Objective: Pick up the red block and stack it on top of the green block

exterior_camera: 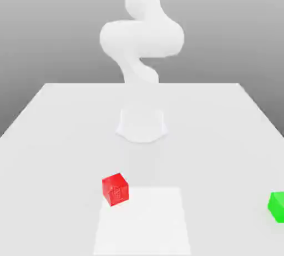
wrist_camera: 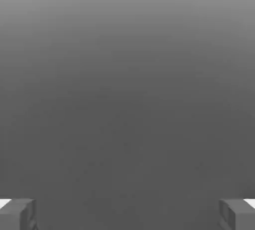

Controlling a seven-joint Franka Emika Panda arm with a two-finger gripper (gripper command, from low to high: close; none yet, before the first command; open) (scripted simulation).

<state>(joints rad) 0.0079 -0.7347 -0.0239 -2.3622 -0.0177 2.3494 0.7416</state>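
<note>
The red block (exterior_camera: 115,189), a cube with a faint mark on one face, sits in the lower left-centre of the exterior view, on the white surface (exterior_camera: 50,194). It overlaps the upper left corner of a brighter white patch (exterior_camera: 143,224). The green block (exterior_camera: 278,207) lies at the lower right edge of the frame, partly cut off, well apart from the red one. The white Panda arm (exterior_camera: 143,35) rises at upper centre. In the hand view, the gripper's jaws (wrist_camera: 127,215) stand wide open, with nothing between them.
</note>
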